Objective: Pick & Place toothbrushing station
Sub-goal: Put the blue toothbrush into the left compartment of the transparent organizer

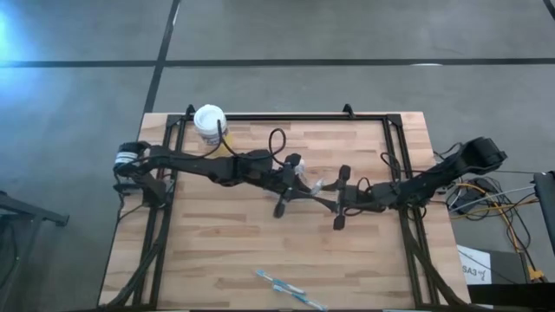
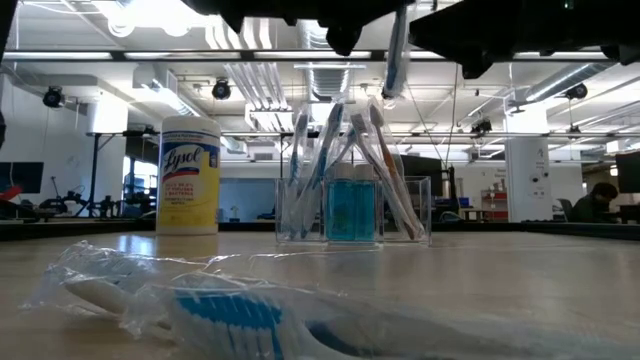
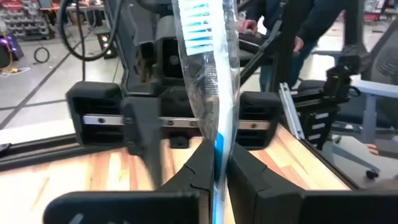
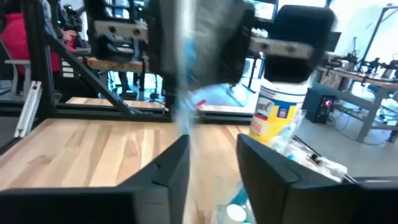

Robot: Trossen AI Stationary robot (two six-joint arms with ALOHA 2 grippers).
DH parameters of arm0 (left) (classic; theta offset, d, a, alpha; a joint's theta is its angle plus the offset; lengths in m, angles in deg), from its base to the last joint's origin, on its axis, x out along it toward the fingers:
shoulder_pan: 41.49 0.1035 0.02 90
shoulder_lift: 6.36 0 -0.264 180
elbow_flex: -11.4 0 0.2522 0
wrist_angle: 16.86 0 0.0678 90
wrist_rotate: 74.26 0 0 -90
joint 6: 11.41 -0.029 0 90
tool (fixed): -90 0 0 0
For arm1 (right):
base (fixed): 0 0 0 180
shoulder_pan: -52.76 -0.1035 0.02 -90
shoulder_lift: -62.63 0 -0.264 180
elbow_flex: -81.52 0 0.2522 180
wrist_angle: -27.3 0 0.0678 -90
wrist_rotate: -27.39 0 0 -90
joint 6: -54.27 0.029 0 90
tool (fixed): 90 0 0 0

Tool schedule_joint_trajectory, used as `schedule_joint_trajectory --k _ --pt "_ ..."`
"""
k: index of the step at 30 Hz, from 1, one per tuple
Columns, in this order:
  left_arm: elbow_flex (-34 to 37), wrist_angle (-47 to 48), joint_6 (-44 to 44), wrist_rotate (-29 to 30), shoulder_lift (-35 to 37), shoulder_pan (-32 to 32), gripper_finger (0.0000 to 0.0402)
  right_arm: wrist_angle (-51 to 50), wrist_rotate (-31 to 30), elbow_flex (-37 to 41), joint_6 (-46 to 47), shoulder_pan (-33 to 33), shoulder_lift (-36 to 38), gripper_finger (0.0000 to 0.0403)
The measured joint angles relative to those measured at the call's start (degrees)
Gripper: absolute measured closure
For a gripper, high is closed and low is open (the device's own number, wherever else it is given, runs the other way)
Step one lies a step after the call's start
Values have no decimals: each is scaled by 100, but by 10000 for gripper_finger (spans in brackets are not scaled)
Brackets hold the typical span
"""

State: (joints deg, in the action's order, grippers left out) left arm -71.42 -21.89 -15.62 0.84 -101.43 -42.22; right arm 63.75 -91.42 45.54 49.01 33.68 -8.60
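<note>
On the table's near edge, two wrapped toothbrushes [image 1: 290,289].

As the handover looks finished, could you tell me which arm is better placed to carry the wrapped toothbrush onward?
Probably the left. Its claw is shut on the wrapped toothbrush, while the right claw stands open, its fingers apart from the brush.

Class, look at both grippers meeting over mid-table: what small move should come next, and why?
Probably the right gripper should back away. Its fingers stand open beside the wrapped toothbrush, while the left gripper is shut on it, so the handover looks done.
</note>
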Motion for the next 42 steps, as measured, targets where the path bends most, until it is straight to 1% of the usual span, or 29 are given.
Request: schedule_joint_trajectory --k 3,6,8,11,13,17,19,22,26,33,35,38,42 --pt "66 162 -97 -9 189 -2 377 -49 -8 32 -41 2 150 244" --pt "324 169 -157 44 521 1 377 -46 3 165 -9 -33 376 226" --pt "605 146 -178 157 823 1 377 -55 13 282 -6 -60 558 221" --pt "1242 -148 -134 550 1316 -10 377 -36 16 472 -6 -110 916 219" --pt "1758 -542 39 1086 1635 -43 377 -54 19 616 -4 -140 1152 221" --pt "2772 -1542 413 2583 2183 -196 377 -47 32 866 31 -154 1572 229" --pt "3168 -1929 470 3073 2305 -281 377 -36 34 954 37 -154 1729 233" --pt "3549 -2296 593 3699 2302 -409 377 -37 34 1079 29 -154 1916 240" --pt "3773 -2593 774 4467 2016 -532 377 -34 36 1177 14 -154 2073 250" --pt "3703 -3121 738 4793 1226 -574 377 -55 59 1222 -28 -166 2117 267" --pt "3694 -3309 670 4803 990 -570 377 -116 97 1222 -28 -169 2113 273" --pt "3683 -3657 547 4850 707 -570 377 -235 151 1222 -68 -167 2117 288" --pt "3683 -3683 524 4959 417 -570 377 -222 189 1222 -74 -169 2124 311"
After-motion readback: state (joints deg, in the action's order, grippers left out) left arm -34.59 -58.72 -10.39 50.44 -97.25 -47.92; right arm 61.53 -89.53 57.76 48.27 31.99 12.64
